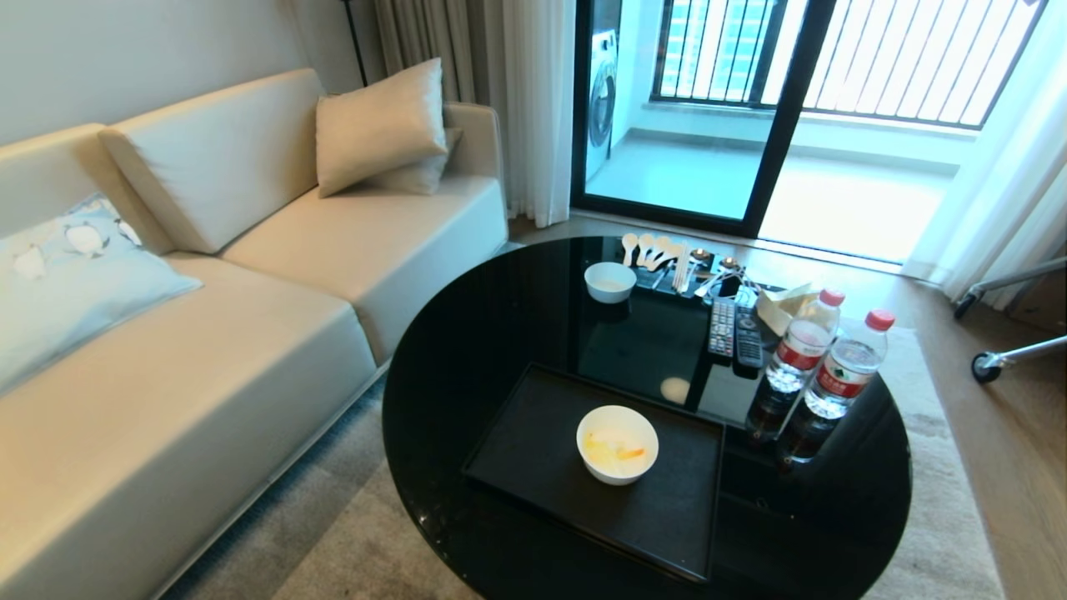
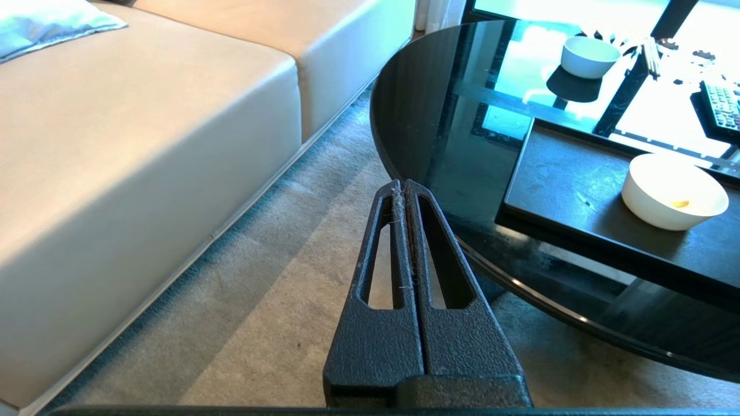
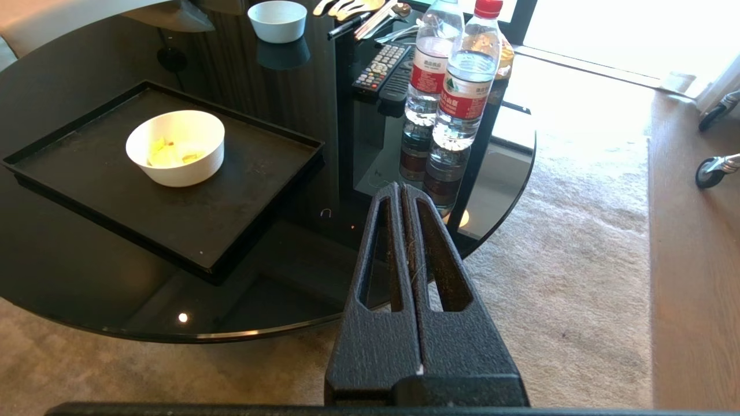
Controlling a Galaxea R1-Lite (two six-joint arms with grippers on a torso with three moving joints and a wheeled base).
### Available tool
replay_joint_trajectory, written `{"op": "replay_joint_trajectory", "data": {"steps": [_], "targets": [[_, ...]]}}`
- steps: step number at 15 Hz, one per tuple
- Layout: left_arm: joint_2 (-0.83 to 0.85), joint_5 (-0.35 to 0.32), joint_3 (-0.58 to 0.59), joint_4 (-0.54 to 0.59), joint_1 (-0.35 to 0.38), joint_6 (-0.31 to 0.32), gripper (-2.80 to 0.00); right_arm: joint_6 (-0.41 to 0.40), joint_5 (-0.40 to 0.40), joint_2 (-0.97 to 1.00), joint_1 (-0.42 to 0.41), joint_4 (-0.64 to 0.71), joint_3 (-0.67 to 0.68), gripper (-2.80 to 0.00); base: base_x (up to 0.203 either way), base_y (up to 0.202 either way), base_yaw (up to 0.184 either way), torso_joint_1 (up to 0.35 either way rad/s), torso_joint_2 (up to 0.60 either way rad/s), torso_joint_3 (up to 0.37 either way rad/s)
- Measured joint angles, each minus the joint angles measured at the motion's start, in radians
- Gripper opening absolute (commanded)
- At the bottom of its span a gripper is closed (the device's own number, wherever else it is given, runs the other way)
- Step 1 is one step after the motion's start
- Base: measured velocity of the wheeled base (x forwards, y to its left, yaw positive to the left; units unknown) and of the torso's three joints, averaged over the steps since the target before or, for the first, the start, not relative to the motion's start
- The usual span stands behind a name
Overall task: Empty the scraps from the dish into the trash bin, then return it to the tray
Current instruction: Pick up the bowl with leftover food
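Note:
The dish [image 1: 617, 444], a round white bowl, stands upright on the black tray [image 1: 533, 450] near the front of a round black glass table. Orange and yellow scraps [image 1: 621, 451] lie inside it. The wrist views show the same dish [image 2: 673, 192] [image 3: 176, 147] on the tray [image 2: 572, 190] [image 3: 243, 196]. My left gripper [image 2: 403, 184] is shut and empty, over the carpet by the table's left edge. My right gripper [image 3: 400, 187] is shut and empty, at the table's near right edge. Neither arm appears in the head view. The trash bin is out of view.
A smaller white bowl [image 1: 610, 281], spoons [image 1: 654, 250], two remotes [image 1: 733, 333] and two water bottles [image 1: 825, 358] stand at the back and right of the table [image 1: 467, 333]. A beige sofa [image 1: 208, 333] lies to the left. Wheeled legs [image 1: 992, 362] stand at the right.

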Motion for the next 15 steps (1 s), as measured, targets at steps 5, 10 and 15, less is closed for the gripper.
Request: {"op": "replay_joint_trajectory", "data": {"steps": [5,10,15], "targets": [[0.0,0.0,0.0,0.0,0.0,0.0,-2.8,0.006,-0.001,0.0,0.0,0.0,0.0,-2.8,0.0,0.0,0.0,0.0,0.0,0.0],[0.0,0.0,0.0,0.0,0.0,-0.001,-2.8,0.005,-0.002,0.0,0.0,-0.001,0.0,-2.8,0.0,0.0,0.0,0.0,0.0,0.0],[0.0,0.0,0.0,0.0,0.0,0.0,-2.8,-0.052,0.041,0.0,0.0,-0.008,-0.039,-2.8,0.0,0.0,0.0,0.0,0.0,0.0]]}}
